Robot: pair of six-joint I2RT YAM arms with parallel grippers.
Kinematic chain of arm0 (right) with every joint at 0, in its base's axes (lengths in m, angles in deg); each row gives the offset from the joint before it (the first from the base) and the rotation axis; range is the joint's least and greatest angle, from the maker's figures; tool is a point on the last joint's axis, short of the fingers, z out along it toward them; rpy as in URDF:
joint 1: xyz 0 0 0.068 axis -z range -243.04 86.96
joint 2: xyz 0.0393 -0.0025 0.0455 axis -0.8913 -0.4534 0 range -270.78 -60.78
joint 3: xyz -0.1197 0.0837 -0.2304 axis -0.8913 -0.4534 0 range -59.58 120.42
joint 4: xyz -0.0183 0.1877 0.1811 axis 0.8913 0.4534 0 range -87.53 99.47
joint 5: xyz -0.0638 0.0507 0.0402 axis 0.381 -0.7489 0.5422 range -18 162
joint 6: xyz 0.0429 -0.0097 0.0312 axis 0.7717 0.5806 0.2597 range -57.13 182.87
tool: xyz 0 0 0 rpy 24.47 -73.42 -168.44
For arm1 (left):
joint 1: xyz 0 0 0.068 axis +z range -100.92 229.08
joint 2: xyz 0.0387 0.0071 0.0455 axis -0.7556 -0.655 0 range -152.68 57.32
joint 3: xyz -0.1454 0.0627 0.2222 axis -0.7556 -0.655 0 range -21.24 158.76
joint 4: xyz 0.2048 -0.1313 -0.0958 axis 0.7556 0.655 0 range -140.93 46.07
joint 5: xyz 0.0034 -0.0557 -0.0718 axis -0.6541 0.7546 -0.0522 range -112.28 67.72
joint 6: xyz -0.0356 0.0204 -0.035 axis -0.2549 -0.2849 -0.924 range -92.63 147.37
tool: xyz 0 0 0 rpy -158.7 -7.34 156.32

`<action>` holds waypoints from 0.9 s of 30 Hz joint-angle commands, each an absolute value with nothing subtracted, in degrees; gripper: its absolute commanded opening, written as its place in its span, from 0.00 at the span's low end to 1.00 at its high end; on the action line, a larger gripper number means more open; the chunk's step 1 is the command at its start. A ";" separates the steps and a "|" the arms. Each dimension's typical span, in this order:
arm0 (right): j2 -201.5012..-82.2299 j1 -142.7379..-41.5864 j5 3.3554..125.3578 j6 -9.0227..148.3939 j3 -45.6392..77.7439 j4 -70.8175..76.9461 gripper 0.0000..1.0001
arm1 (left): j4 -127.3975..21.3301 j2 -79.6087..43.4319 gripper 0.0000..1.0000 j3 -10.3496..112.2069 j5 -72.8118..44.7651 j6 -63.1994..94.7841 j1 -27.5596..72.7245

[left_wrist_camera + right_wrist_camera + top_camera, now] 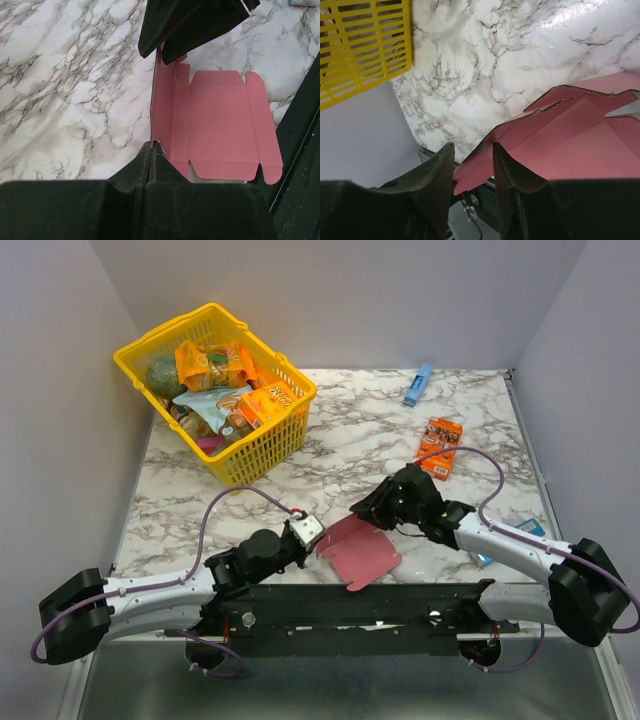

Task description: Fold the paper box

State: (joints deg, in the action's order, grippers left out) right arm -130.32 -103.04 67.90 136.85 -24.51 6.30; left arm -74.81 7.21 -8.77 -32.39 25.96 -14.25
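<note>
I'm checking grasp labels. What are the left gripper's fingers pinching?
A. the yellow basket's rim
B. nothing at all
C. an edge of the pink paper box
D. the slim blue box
C: in the left wrist view the left gripper has its fingers shut together on the near edge of the pink paper box.

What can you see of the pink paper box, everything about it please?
The paper box is plain pink thin card, unprinted, an unfolded cut-out of creased panels with rounded tabs and small flaps along its edges. It lies mostly flat on the marble table near the front edge, between the two arms. One long side panel stands lifted upright. The left gripper has its fingers shut on one end of that raised edge. The right gripper straddles the card's edge at the other end, fingers apart.
</note>
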 commanded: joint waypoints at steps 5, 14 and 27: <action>-131.01 -102.59 66.55 137.67 -25.66 4.67 0.31 | -74.05 4.94 0.00 -6.48 -36.70 27.02 -16.75; -130.48 -102.59 66.46 138.54 -26.53 4.40 0.17 | -73.08 5.90 0.25 -6.12 -38.19 26.41 -16.84; -131.27 -102.59 66.90 139.77 -28.29 3.00 0.01 | -67.72 15.63 0.80 -5.59 -36.35 20.61 -16.75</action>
